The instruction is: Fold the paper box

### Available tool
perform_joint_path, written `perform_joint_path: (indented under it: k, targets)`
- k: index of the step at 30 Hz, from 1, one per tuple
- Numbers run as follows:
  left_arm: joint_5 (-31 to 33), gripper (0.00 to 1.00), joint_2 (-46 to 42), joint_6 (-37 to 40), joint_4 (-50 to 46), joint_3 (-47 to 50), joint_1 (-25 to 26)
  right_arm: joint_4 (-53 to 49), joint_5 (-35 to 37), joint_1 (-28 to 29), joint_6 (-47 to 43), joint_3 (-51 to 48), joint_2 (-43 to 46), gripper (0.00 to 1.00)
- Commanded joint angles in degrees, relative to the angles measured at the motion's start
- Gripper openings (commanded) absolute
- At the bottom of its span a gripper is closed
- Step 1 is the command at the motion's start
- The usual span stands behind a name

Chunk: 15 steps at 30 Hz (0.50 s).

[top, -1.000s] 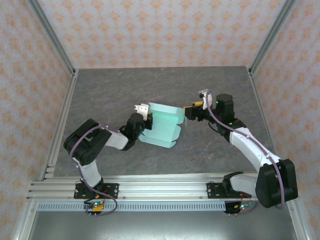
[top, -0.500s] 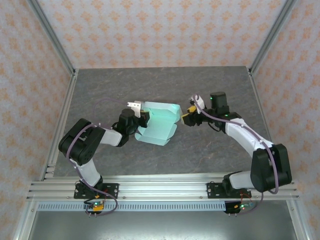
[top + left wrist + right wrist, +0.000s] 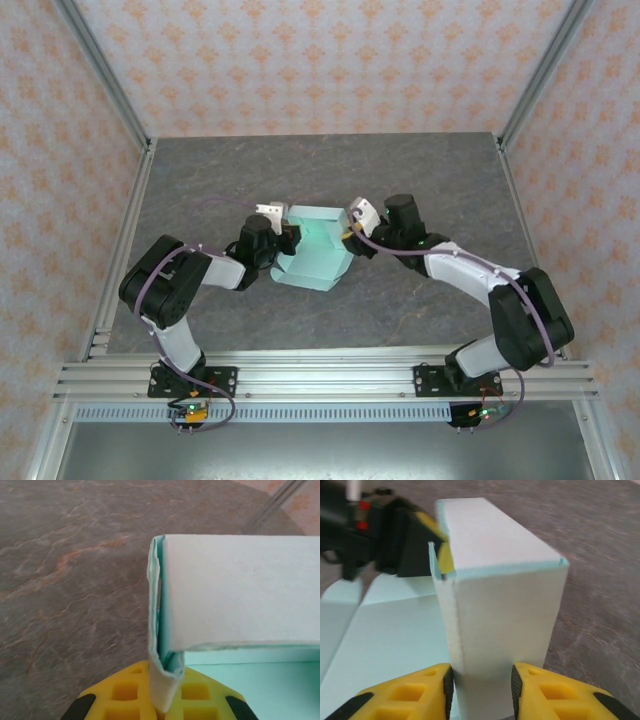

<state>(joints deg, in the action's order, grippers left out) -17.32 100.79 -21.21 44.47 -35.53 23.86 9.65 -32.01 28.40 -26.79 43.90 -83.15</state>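
The paper box [image 3: 312,250] is pale mint-green card, partly folded, lying mid-table between both arms. My left gripper [image 3: 284,240] holds its left edge. In the left wrist view the yellow fingers [image 3: 120,692] are shut on a doubled fold of the paper box [image 3: 240,590], whose white wall stands upright ahead. My right gripper [image 3: 349,236] is at the box's right end. In the right wrist view its yellow fingers [image 3: 420,692] are on both sides of an upright folded wall of the paper box [image 3: 500,605]; the right gripper [image 3: 481,690] is not yet shut on it.
The grey stone-patterned table [image 3: 420,160] stretches behind and to both sides of the box. Patterned walls and metal frame posts [image 3: 105,75] enclose it. The left arm's black wrist [image 3: 375,535] sits close behind the box in the right wrist view.
My right gripper has moved left onto the box's right end, and the right flap has come up and over, so the box looks narrower. The left gripper shifted slightly left, still gripping.
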Motion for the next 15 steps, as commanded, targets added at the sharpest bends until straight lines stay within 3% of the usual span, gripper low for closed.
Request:
perform_joint_path:
  k: [1,4,9,12,15]
  targets:
    - [3.1,0.0,-0.8,-3.0,0.6,-0.8,0.9,15.7,18.2,3.0,8.3,-2.8,-1.8,0.39]
    - [6.7,0.0,-2.3,-2.8,-1.4,-0.8,2.5,18.6,26.0,5.5,10.8,-2.3,-4.1,0.41]
    - [9.4,0.0,-3.2,-3.7,-3.6,-1.6,4.8,21.4,33.0,9.2,12.4,0.8,-8.7,0.48]
    - [11.9,0.0,-4.1,-5.0,-4.5,-1.2,6.1,21.7,38.3,9.8,12.6,3.3,-10.7,0.44]
    - [17.6,0.0,-5.5,-12.3,-7.8,-0.6,6.8,21.8,43.1,10.0,12.6,5.4,-12.6,0.38]
